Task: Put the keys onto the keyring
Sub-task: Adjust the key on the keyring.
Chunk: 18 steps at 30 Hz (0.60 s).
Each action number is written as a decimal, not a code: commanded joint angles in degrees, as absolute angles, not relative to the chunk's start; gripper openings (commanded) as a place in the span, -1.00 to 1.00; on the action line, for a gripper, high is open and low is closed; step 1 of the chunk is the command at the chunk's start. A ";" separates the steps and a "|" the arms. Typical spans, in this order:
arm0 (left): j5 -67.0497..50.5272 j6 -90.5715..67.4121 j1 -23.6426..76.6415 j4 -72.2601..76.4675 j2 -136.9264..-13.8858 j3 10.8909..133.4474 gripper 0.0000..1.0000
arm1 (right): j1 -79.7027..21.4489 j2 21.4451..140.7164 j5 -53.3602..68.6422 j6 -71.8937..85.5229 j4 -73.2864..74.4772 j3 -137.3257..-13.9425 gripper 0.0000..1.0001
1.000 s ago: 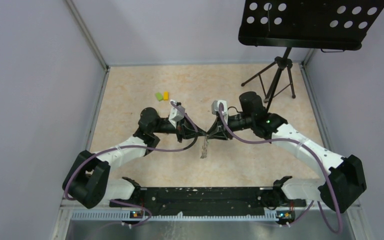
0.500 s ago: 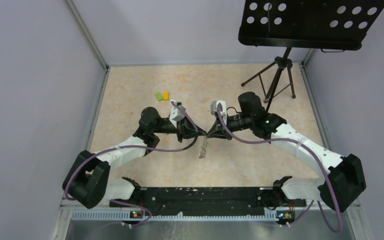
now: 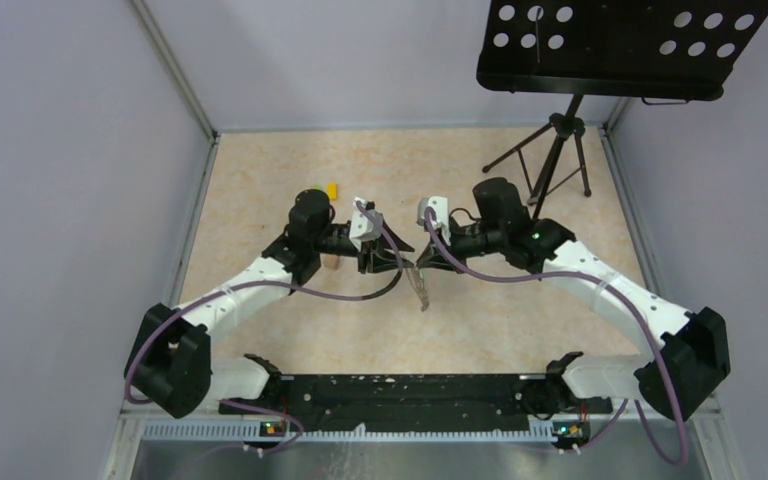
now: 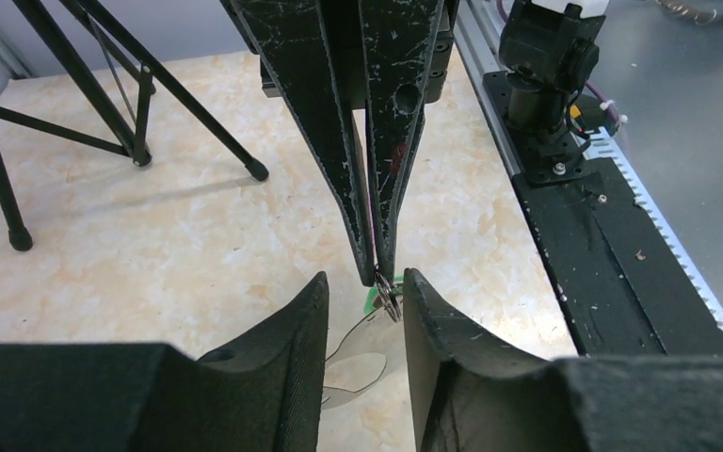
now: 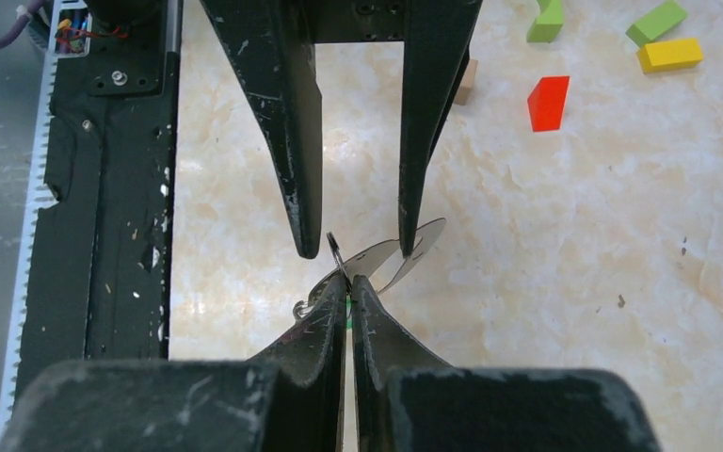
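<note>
My right gripper (image 5: 348, 284) is shut, pinching a small metal ring (image 5: 336, 249) at its tips. From that ring hang flat silver keys (image 5: 414, 247) and a green tag (image 4: 374, 299), held above the table. In the top view the bunch (image 3: 422, 290) dangles below the two grippers. A thin dark loop, a cable on my left arm, appears to hang beside the bunch. My left gripper (image 4: 365, 294) faces the right one tip to tip and stands open. Its fingers (image 5: 306, 235) straddle the small ring without gripping it.
Green (image 5: 656, 21), yellow (image 5: 669, 55), red (image 5: 547, 104) and tan (image 5: 466, 83) blocks lie on the table behind the left arm. A black music stand (image 3: 620, 45) on a tripod (image 3: 550, 150) stands at the back right. The black base rail (image 3: 400, 390) runs along the near edge.
My left gripper has opened and let go of the bunch, and its arm has shifted toward the back. The right gripper has closed fully; the bunch now hangs from it, slightly further right.
</note>
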<state>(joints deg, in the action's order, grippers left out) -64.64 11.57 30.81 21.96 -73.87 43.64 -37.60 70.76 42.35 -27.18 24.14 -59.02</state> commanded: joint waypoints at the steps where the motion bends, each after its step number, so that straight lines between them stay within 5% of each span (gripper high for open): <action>1: -64.70 20.39 31.62 13.76 -73.79 46.78 -0.18 | -38.83 71.81 40.28 -28.23 24.90 -62.30 -1.00; 10: -60.04 19.27 33.19 12.09 -74.63 47.51 -0.12 | -39.02 71.35 35.84 -25.08 21.87 -61.18 -1.00; 18: -55.52 16.15 34.16 12.09 -76.23 48.96 -0.37 | -39.62 71.91 34.08 -24.17 21.22 -61.11 -1.00</action>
<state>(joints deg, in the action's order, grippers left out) -57.65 17.52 33.78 11.75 -75.77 46.30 -38.59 71.66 34.98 -25.17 24.75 -59.37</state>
